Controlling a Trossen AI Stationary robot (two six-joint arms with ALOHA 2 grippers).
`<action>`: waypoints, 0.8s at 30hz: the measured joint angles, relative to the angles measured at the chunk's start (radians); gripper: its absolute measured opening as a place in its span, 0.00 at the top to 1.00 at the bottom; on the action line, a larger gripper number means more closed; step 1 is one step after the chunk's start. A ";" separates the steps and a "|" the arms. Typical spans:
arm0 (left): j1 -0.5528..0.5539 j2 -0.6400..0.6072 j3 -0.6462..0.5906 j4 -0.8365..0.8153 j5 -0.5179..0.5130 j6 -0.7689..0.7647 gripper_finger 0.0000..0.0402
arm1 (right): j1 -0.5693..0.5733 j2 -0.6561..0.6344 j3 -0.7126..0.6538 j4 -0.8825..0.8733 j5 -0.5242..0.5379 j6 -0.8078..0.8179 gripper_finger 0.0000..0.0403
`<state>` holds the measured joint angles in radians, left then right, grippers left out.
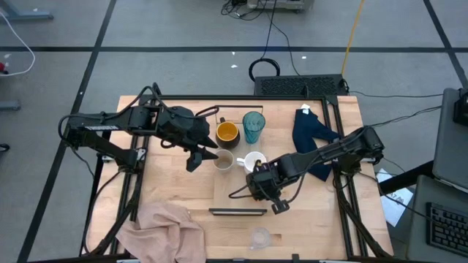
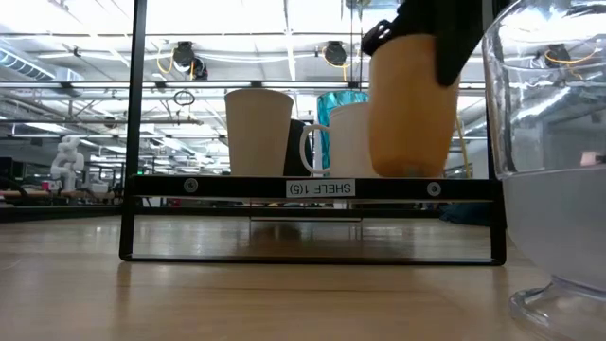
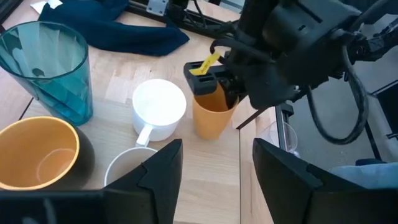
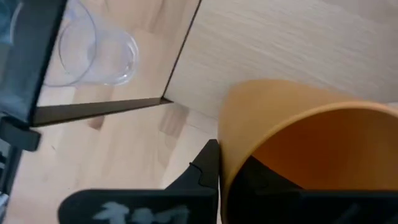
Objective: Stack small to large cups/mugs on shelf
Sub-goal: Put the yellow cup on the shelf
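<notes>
The left end effector hangs spread and empty just left of the beige cup, with the white mug next along the shelf. The right end effector pinches the rim of the small orange cup, held upright just right of the white mug. This arm is nearer the open spot, so my guess is the cup goes straight down.

Six drinking vessels show: one teal tumbler, one dark mug with an orange-yellow inside, one white handled mug, one beige cup, one small orange cup and one clear glass. There is one shelf, and two cloths lie on the table, one pink and one dark blue. Two robot arms are present.
</notes>
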<state>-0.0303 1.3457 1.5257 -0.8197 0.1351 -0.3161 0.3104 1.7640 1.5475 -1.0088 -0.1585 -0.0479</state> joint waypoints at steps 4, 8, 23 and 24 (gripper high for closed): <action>0.000 0.000 0.000 -0.004 0.001 0.000 0.51 | 0.017 -0.003 0.000 0.009 -0.001 -0.031 1.00; 0.000 0.000 0.000 -0.025 0.001 0.008 0.51 | 0.020 -0.001 0.000 0.014 0.001 -0.035 1.00; 0.000 0.000 0.000 -0.042 -0.001 0.000 0.51 | 0.045 0.018 0.000 0.069 0.031 -0.224 1.00; 0.000 0.000 0.000 -0.044 -0.001 -0.001 0.51 | 0.045 0.026 0.000 0.062 0.032 -0.235 1.00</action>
<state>-0.0303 1.3457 1.5257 -0.8632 0.1345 -0.3169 0.3557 1.7904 1.5475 -0.9465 -0.1266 -0.2826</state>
